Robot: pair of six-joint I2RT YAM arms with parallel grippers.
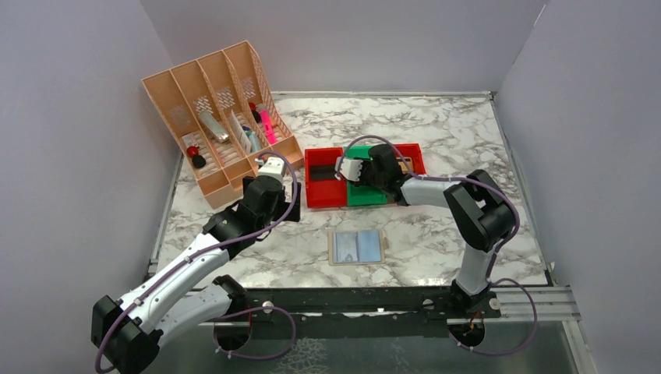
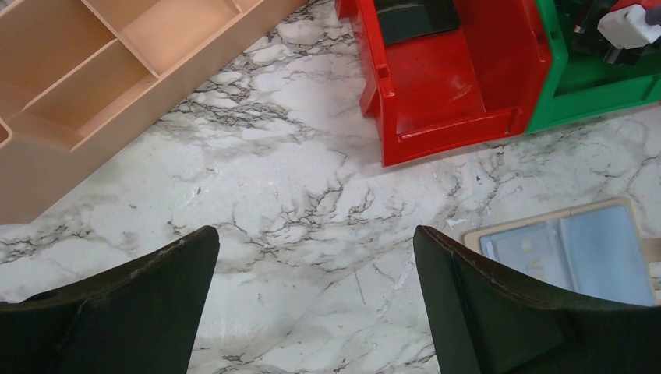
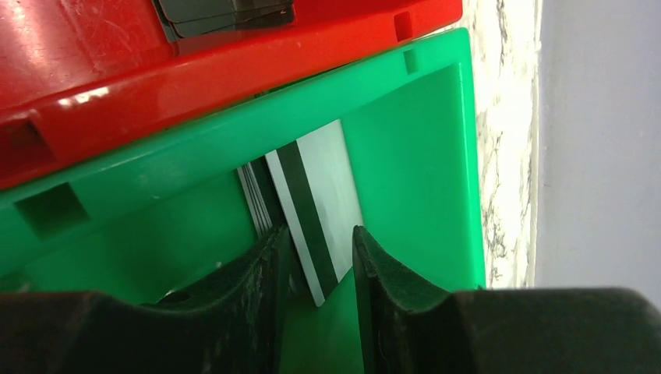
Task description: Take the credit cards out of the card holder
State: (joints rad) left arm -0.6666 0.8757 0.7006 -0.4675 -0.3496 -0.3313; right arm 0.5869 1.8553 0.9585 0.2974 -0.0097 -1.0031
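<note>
Between the right gripper's (image 3: 319, 234) loosely parted jaws, a striped card (image 3: 319, 179) leans unclamped inside the green bin (image 3: 421, 156). Nearer, the card holder (image 1: 357, 247) lies open; the left gripper (image 2: 316, 231) gapes empty. Whether cards remain inside, I cannot tell.

White, black-striped card (image 3: 316, 202); green bin (image 3: 421, 156); grey-veined white marble table (image 2: 312, 195).
</note>
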